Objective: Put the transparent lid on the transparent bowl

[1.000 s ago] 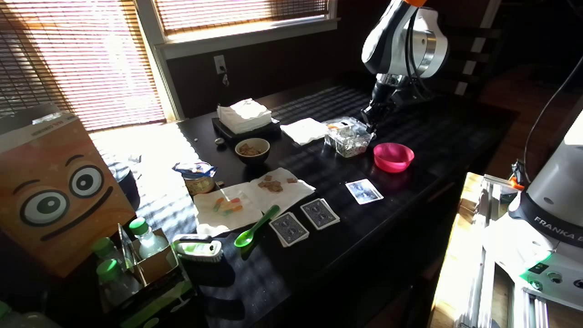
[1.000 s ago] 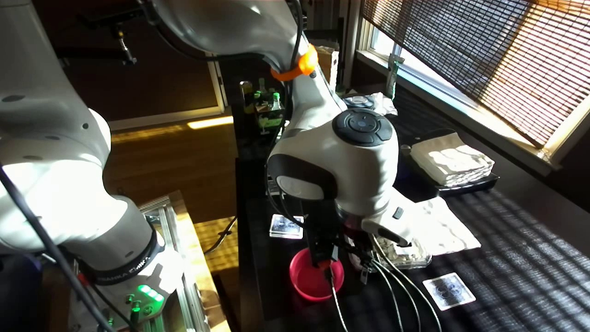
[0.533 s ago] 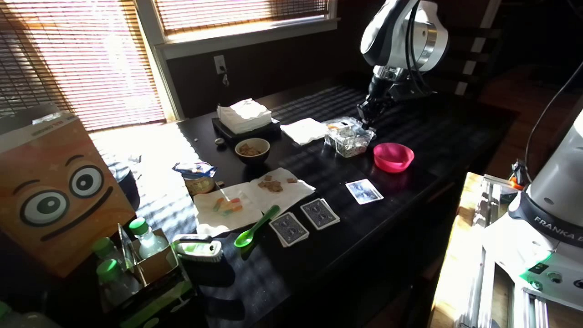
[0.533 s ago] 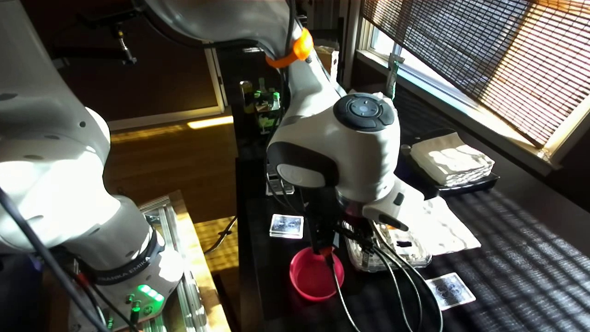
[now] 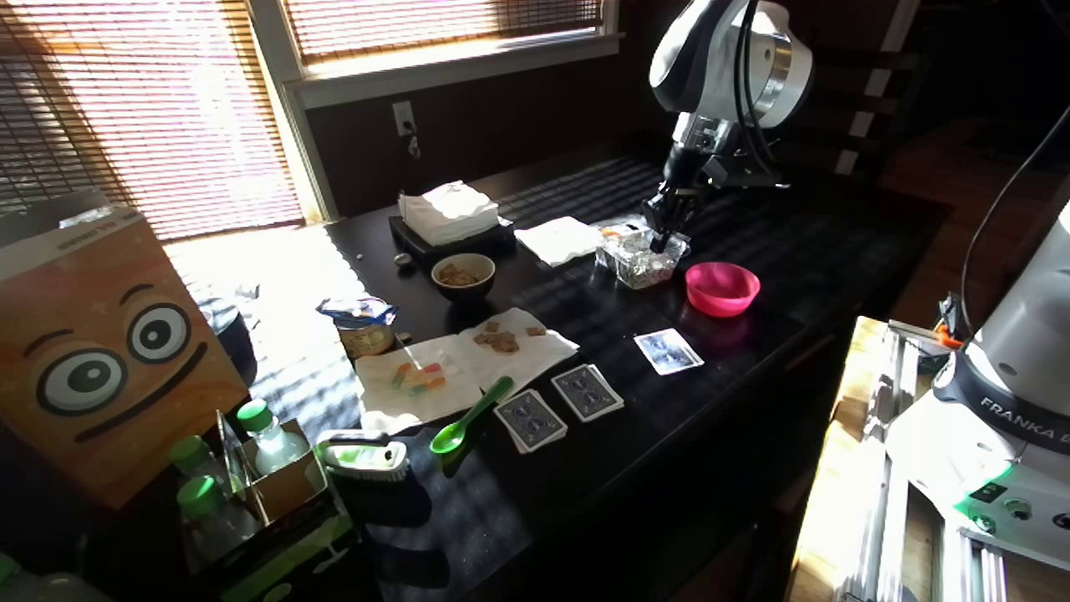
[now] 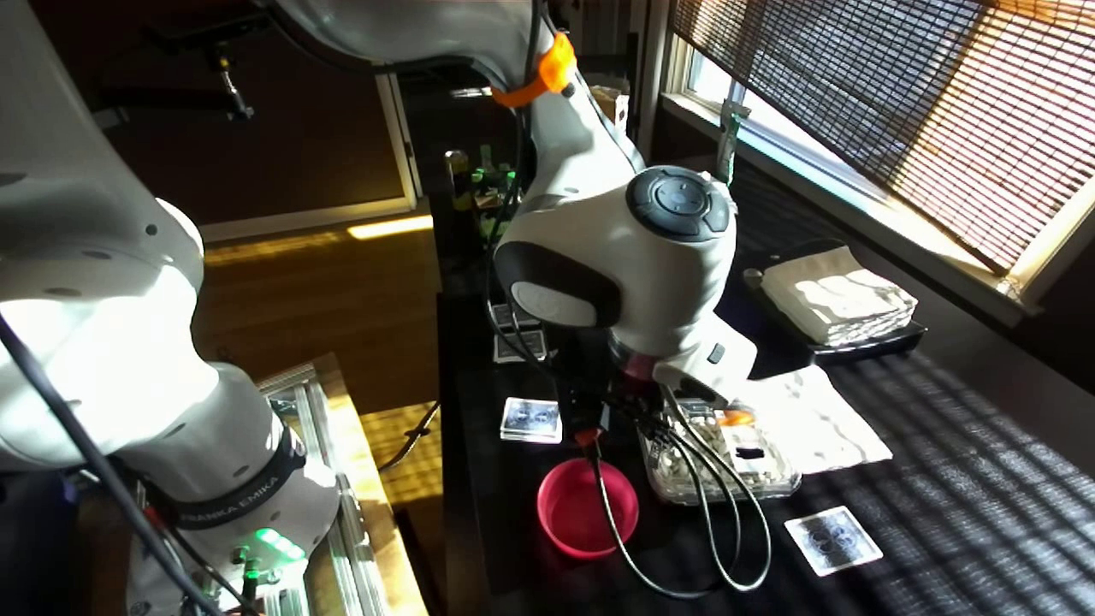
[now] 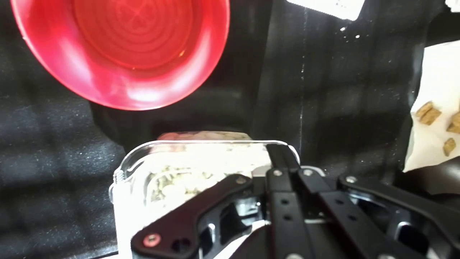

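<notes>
The transparent bowl (image 5: 639,272) holds pale and reddish contents and stands on the dark table; it also shows in an exterior view (image 6: 684,489). The transparent lid (image 7: 215,153) lies over it, its rounded whitish edge glinting in the wrist view; the bowl's far side (image 7: 215,135) shows just past that edge. I cannot tell whether the lid is seated all round. My gripper (image 7: 283,154) is shut, its fingertips together with nothing visible between them, over one corner of the lid. It also shows in an exterior view (image 5: 658,244). Whether it touches the lid is unclear.
A pink-red bowl (image 5: 722,289) stands close beside the clear bowl. A white sheet (image 5: 560,240) lies on the bowl's other side. Playing cards (image 5: 669,350), a small bowl with brown pieces (image 5: 463,277) and a napkin stack (image 5: 449,212) are on the table.
My gripper has shifted across from the clear bowl's edge to over the lid. The arm has uncovered more of the bowl. Lid and bowl look unmoved.
</notes>
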You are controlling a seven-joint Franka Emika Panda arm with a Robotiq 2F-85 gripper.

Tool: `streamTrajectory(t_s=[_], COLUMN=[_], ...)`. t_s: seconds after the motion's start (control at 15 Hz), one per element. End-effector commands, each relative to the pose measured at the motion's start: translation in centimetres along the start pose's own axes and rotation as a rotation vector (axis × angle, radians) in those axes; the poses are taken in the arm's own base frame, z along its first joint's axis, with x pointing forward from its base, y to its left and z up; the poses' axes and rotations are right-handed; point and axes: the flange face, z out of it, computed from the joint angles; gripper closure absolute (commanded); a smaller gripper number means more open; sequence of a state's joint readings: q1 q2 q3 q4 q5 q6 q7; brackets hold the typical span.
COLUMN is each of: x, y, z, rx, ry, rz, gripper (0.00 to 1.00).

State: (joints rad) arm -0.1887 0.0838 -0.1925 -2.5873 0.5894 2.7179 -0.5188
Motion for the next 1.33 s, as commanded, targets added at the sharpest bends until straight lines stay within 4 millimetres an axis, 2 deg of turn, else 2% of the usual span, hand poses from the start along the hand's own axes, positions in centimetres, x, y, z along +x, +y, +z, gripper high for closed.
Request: streamTrajectory(t_s=[0.0, 0.27, 0.73, 1.27], x=[0.4, 0.6, 1.0, 0.6], y=[-1.5, -2.1, -1.7, -1.4], z=[-0.3, 0.2, 0.6, 2.4], rx=[0.073, 0.094, 0.038, 0.006], ry=[0.030, 0.063, 0.140, 0.110], rz=[0.016, 0.022, 0.013, -0.007], gripper=[1.00, 1.00, 1.00, 1.00])
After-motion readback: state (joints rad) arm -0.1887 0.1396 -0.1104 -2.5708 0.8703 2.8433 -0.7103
